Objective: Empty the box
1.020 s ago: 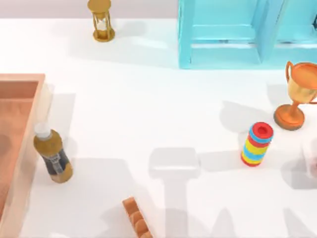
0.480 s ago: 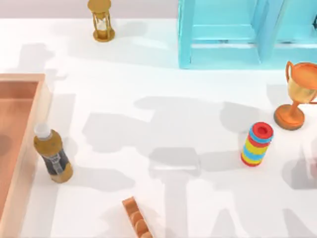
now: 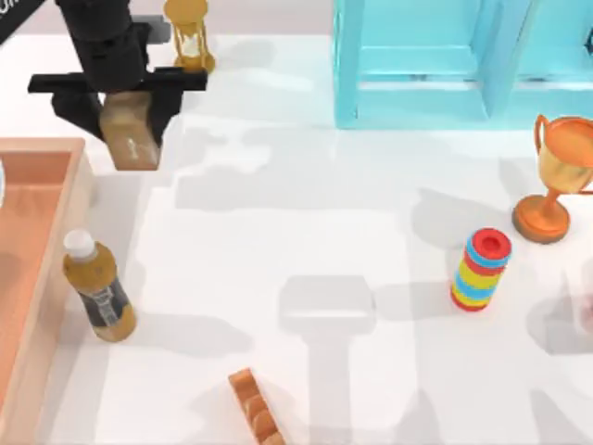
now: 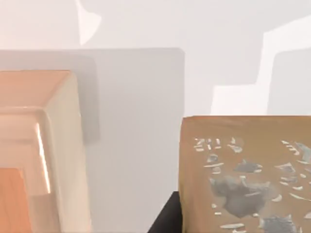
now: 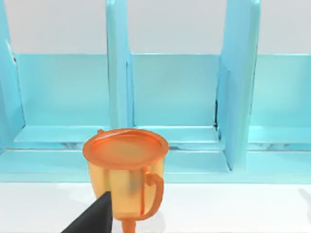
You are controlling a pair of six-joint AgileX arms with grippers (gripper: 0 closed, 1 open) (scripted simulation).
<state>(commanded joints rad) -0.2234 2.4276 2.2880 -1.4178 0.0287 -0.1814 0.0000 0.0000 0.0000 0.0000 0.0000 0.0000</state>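
The box [image 3: 42,278], a shallow tray of orange-brown wood with thick rims, lies at the table's left edge. Its corner [image 4: 46,126] also appears in the left wrist view. My left gripper [image 3: 128,116] hangs above the table just beyond the box's far right corner, shut on a tan-brown block [image 3: 130,134]. Seen from the wrist, the block [image 4: 243,179] is close and large, beside the box's rim. A brown bottle [image 3: 97,292] with a white cap stands on the table against the outside of the box's right rim. My right gripper [image 5: 92,221] faces an orange trophy.
An hourglass [image 3: 190,37] stands at the back, close behind the left arm. A turquoise slatted crate [image 3: 417,65] fills the back right. The trophy [image 3: 556,176] and a stack of coloured rings [image 3: 482,269] stand at the right. An orange ridged piece [image 3: 255,413] lies at the front edge.
My left arm has come into the top view at the back left, carrying the tan-brown block; before, only shadows moved over the table. The bottle has not moved.
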